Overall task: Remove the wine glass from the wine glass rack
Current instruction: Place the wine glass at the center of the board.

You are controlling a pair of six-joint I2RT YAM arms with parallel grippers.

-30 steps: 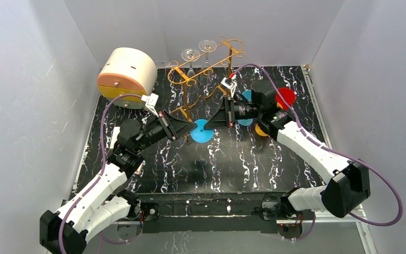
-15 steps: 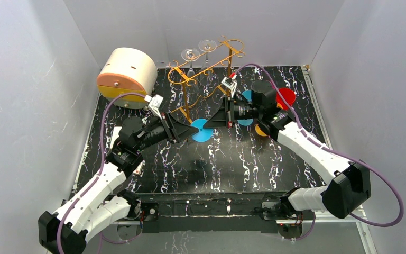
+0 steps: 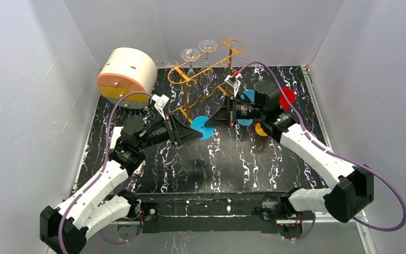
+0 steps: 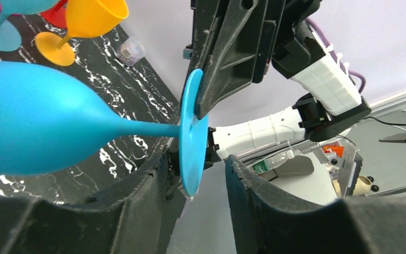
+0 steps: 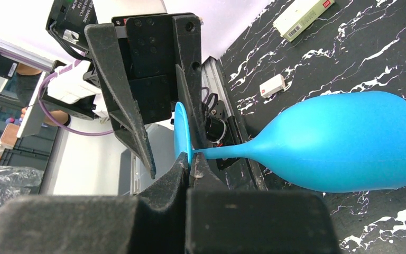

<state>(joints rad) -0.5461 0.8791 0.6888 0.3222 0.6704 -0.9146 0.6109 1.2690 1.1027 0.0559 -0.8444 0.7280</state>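
Marbled table (image 3: 232,164): right pincer (image 5: 190,160) pinches wine glass (image 5: 343,140) foot, left pincer (image 4: 193,170) spread.

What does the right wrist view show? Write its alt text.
The right gripper, shut, pinches the foot of a blue wine glass held upside down over the black marbled table. The open left gripper straddles that foot.

The wine glass (image 5: 343,148) is done in a solid bright blue, the wine glass rack (image 3: 206,71) in golden-orange wire, the table (image 3: 243,164) in black with white marble veining, the round box (image 3: 129,74) in cream over orange, plus a yellow-orange glass (image 4: 92,16) and a red glass (image 3: 286,98) thrown in.
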